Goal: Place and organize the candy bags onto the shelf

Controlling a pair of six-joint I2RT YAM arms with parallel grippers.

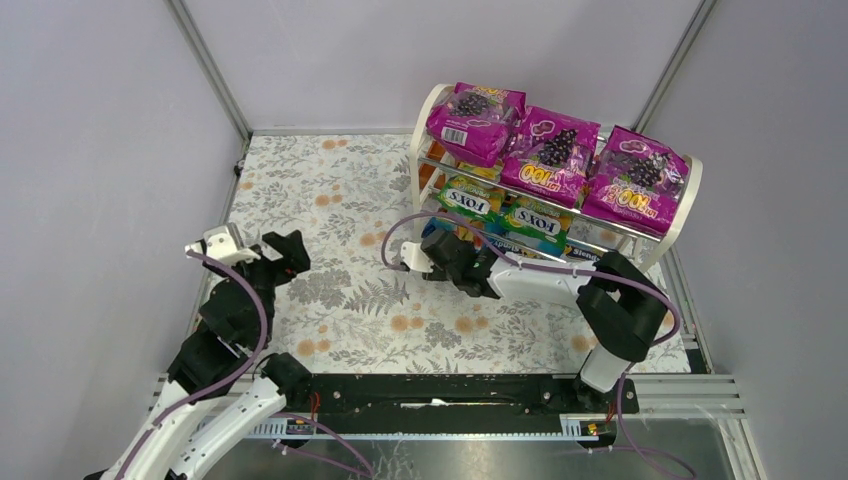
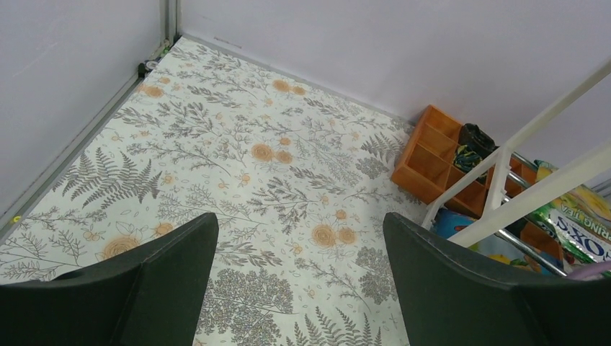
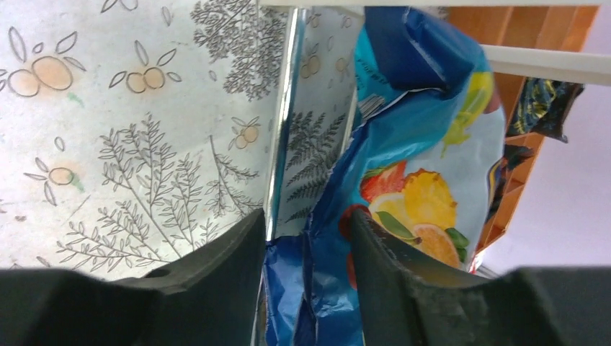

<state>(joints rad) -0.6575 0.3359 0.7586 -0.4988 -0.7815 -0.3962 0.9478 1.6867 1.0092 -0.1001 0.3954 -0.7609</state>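
The shelf (image 1: 428,108) stands at the back right. Three magenta grape bags (image 1: 552,152) lie on its top tier. Green-yellow FOX'S bags (image 1: 470,200) lie on the middle tier, and one shows in the left wrist view (image 2: 585,232). My right gripper (image 1: 436,246) reaches into the bottom tier at the shelf's left end. In the right wrist view it (image 3: 306,225) is half open around the crumpled edge of a blue fruit bag (image 3: 425,144), beside a chrome rod (image 3: 282,108). My left gripper (image 1: 287,250) is open and empty over the floral cloth; its jaws (image 2: 299,225) are wide apart.
An orange compartment organizer (image 2: 432,155) holding dark items sits behind the shelf's white end panel (image 2: 537,191). The floral cloth (image 1: 330,200) covers the table. Grey walls and metal frame posts close in the left, back and right sides.
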